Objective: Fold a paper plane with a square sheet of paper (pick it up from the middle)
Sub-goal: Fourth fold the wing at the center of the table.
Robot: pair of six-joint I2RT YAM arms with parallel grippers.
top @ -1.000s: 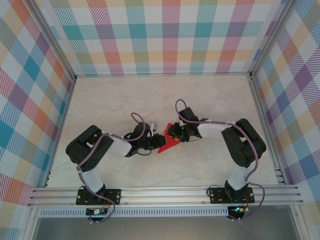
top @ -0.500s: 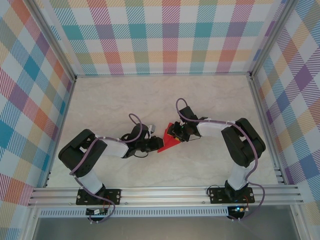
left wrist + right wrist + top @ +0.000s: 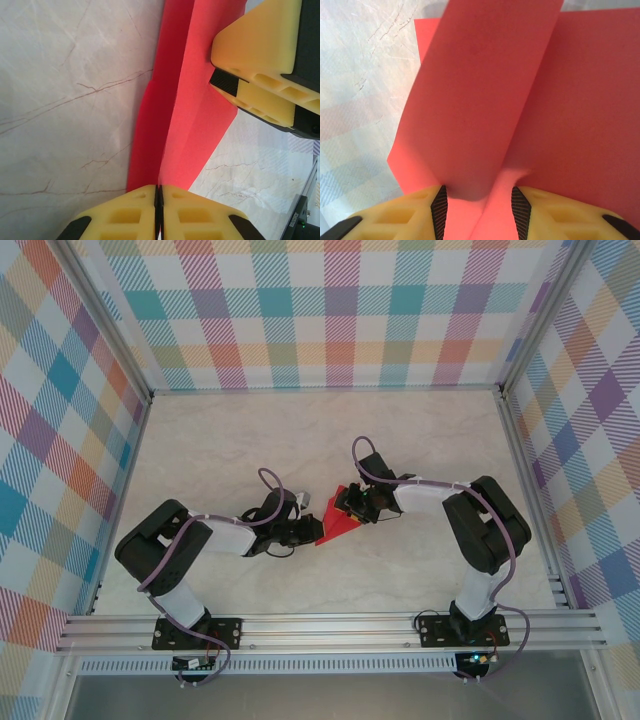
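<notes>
item: square sheet of paper [image 3: 336,527], red, partly folded. i see it at mid-table [image 3: 250,440], between the two grippers, one flap standing up from the flat part [image 3: 485,90].

item: left gripper [image 3: 308,532]. in my wrist view its jaws are pressed together, with the sheet's near edge [image 3: 190,100] pinched in the seam.

item: right gripper [image 3: 346,508]. its jaws stand apart, astride the raised flap; the pads [image 3: 439,210] are not clamped on it.
</notes>
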